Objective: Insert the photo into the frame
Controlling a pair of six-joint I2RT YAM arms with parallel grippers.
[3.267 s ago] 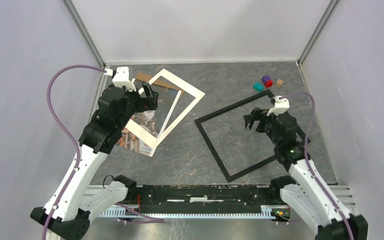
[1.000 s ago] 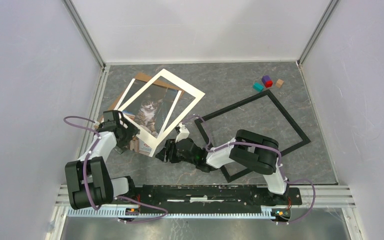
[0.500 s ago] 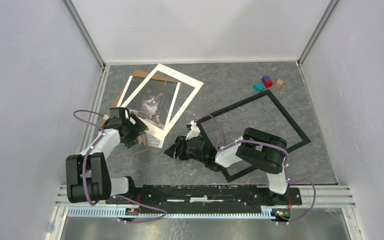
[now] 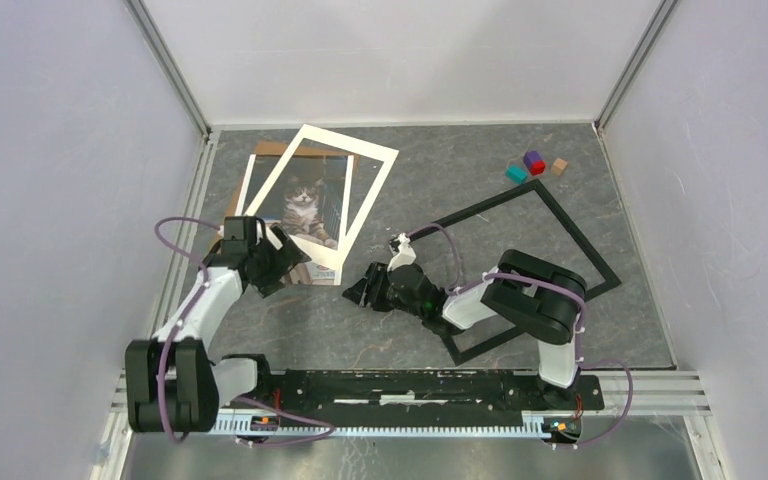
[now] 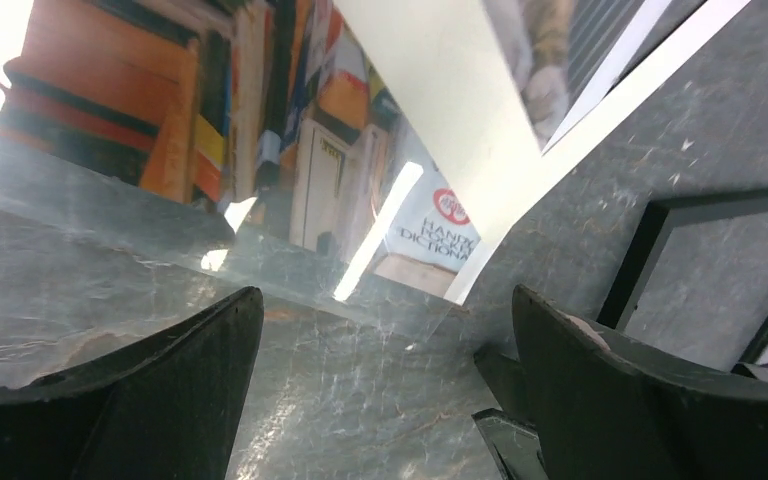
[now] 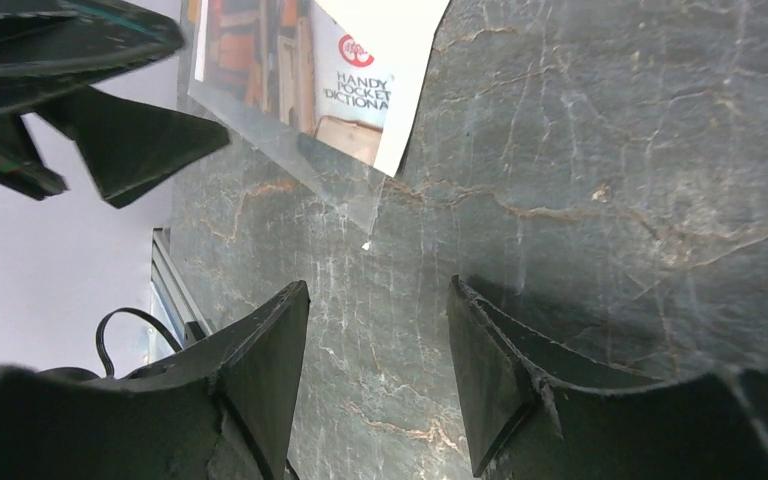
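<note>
My left gripper [image 4: 282,262] is spread wide and empty, its fingertips just short of the photo [image 4: 305,205], which lies flat, partly under the white mat [image 4: 350,139]. My right gripper [image 4: 357,293] is half open, holding nothing. The photo's corner is just ahead of it and the frame [image 4: 575,234] is behind it.

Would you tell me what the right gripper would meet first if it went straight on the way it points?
Probably the near corner of the clear sheet, lying on the table just ahead of the open right gripper, with the photo's corner right behind it; height is hard to judge.
</note>
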